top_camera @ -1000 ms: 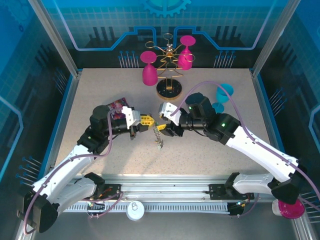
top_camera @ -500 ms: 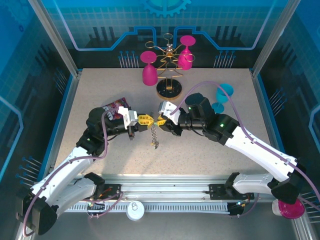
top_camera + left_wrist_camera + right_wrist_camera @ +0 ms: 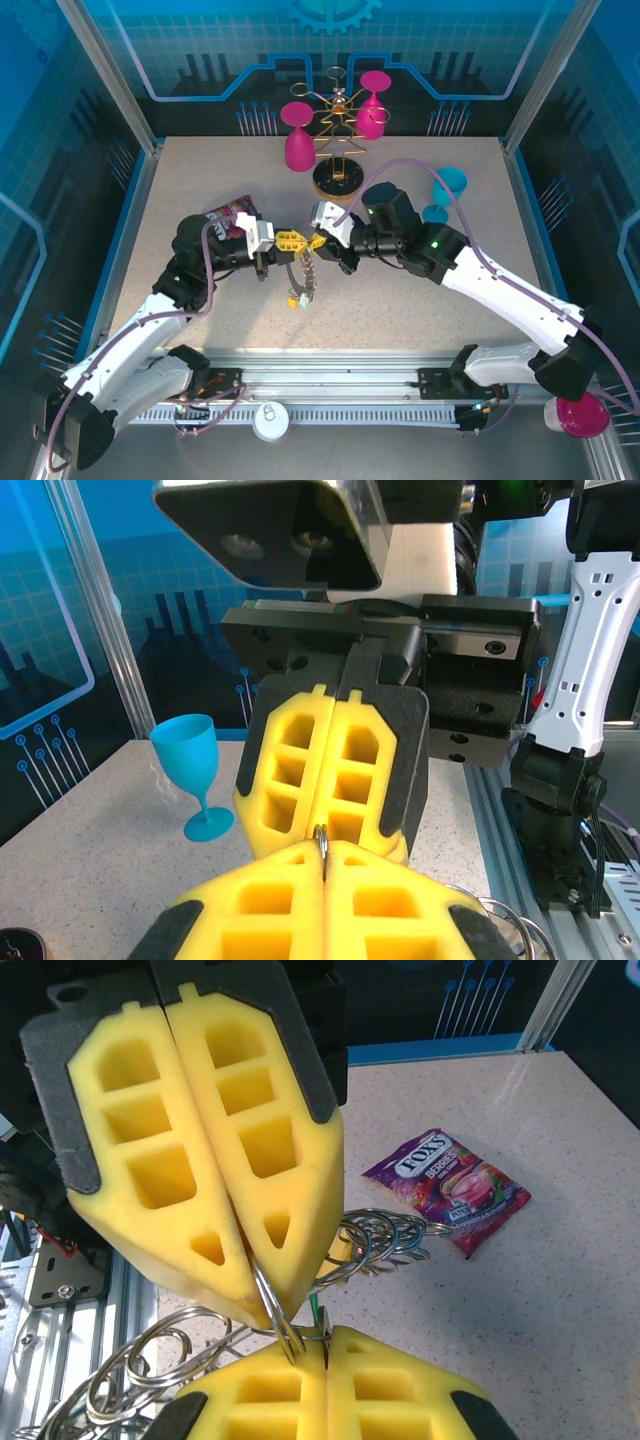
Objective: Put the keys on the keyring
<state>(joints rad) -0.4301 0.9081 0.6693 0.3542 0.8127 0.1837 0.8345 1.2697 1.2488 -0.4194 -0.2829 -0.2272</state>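
Robot lab cell: aluminium frame point(image 3: 113, 75), blue printed panels point(image 3: 200, 40).

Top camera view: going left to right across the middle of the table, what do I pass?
Candy packet → left gripper → right gripper → blue wine glass.
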